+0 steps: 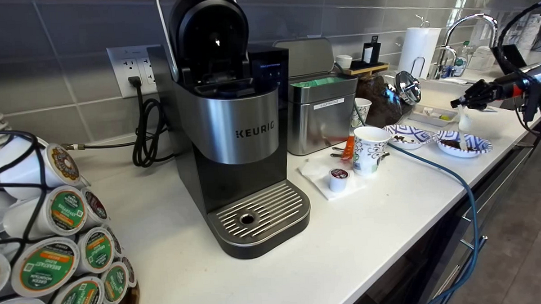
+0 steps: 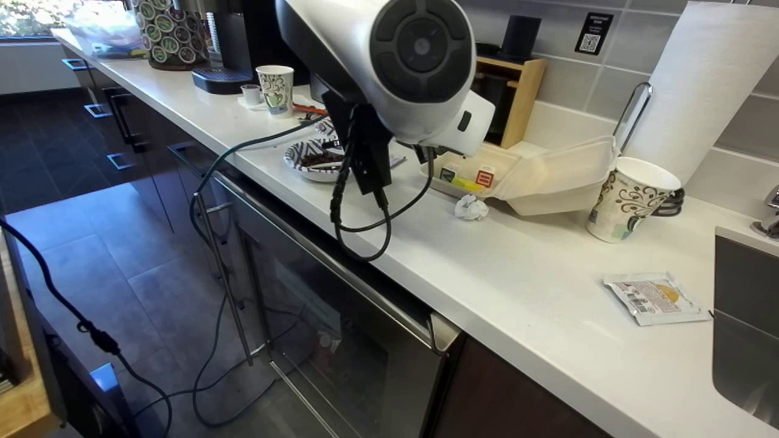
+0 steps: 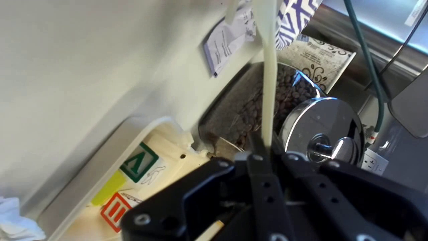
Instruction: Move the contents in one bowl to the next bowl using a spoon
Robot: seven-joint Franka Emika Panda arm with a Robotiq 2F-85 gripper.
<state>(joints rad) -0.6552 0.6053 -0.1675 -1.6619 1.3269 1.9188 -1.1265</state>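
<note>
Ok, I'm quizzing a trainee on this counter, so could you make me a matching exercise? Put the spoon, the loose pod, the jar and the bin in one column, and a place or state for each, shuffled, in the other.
Things
1. spoon
2. loose pod
3. jar
4. bin

Places and states
A. holding dark beans
B. green liner showing inside
C. gripped in the claw
D. standing on white paper

Right pairs: 1-C, 2-D, 3-A, 4-B.
</note>
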